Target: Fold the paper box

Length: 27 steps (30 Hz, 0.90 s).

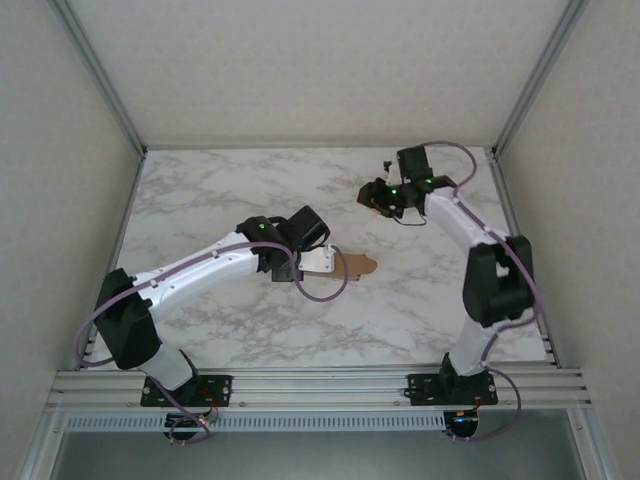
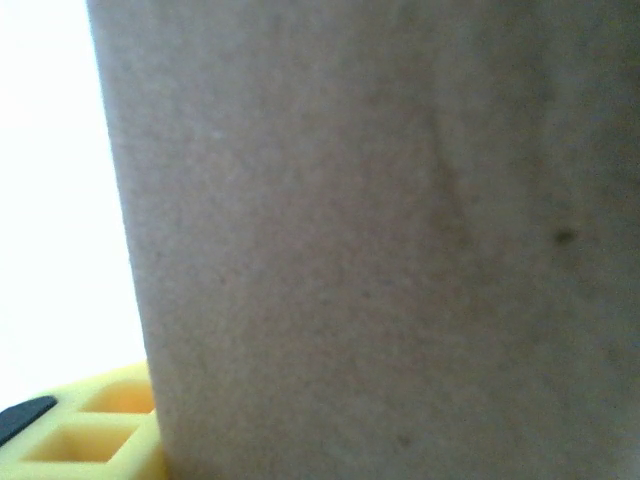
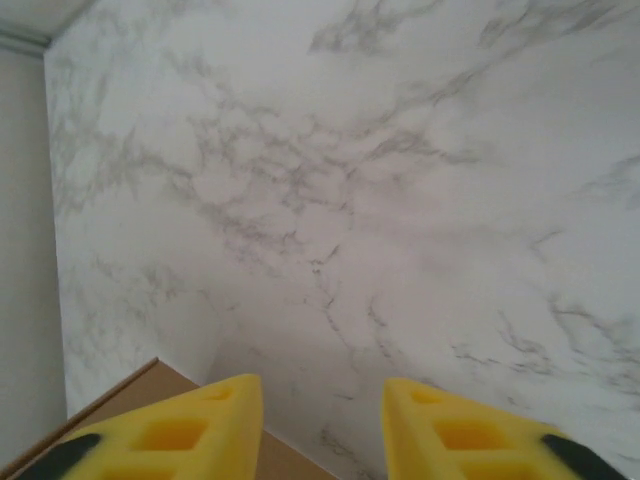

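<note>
Paper box (image 1: pixel 360 266) is held above table (image 1: pixel 250 190) by left tool, before right tool (image 1: pixel 372 198).

The paper box (image 1: pixel 360 266) is sticking out of the left claw (image 1: pixel 318 262) and, with the left arm (image 1: pixel 200 270) trailing off to its left, is blocking the middle of the table (image 1: pixel 200 190). Just beyond the box the right claw (image 1: pixel 372 197) is hovering, jaws parted. Right of the box and nearer than it, bare table is lying open.
</note>
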{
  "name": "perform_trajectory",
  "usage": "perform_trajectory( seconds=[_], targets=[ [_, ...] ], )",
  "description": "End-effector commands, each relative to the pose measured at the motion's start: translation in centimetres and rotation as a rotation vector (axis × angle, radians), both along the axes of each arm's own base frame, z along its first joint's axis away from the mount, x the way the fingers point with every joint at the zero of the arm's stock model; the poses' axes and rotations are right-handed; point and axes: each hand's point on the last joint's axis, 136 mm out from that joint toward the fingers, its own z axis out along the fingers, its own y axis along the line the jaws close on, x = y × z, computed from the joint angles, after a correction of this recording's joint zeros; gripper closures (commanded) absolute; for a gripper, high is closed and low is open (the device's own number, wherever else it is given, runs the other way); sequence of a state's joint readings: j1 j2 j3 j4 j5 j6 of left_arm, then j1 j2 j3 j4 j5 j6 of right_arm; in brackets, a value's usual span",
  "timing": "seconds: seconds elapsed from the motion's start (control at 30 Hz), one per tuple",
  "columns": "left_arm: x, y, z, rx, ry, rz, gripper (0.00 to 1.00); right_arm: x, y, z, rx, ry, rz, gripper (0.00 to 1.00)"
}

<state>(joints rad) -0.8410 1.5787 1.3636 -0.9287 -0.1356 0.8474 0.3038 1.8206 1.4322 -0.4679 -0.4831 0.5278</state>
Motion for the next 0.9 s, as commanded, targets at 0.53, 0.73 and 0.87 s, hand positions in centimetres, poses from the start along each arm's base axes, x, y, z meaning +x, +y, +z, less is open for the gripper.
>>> perform_trajectory(
  seconds=[0.53, 0.73, 0.87],
  targets=[
    [1.7, -4.0, -0.6, -0.082, 0.138, 0.057, 0.45, -10.7, 11.8, -11.0, -0.015, 0.385, 0.607, 0.78],
    [2.0, -3.9, -1.5, -0.080, 0.138, 0.068, 0.39, -10.9, 11.6, -11.8, -0.049, 0.381, 0.613, 0.78],
    [2.5, -3.8, -0.5, -0.090, 0.092, 0.071, 0.33, -10.0, 11.3, -10.7, -0.084, 0.314, 0.591, 0.72]
  ],
)
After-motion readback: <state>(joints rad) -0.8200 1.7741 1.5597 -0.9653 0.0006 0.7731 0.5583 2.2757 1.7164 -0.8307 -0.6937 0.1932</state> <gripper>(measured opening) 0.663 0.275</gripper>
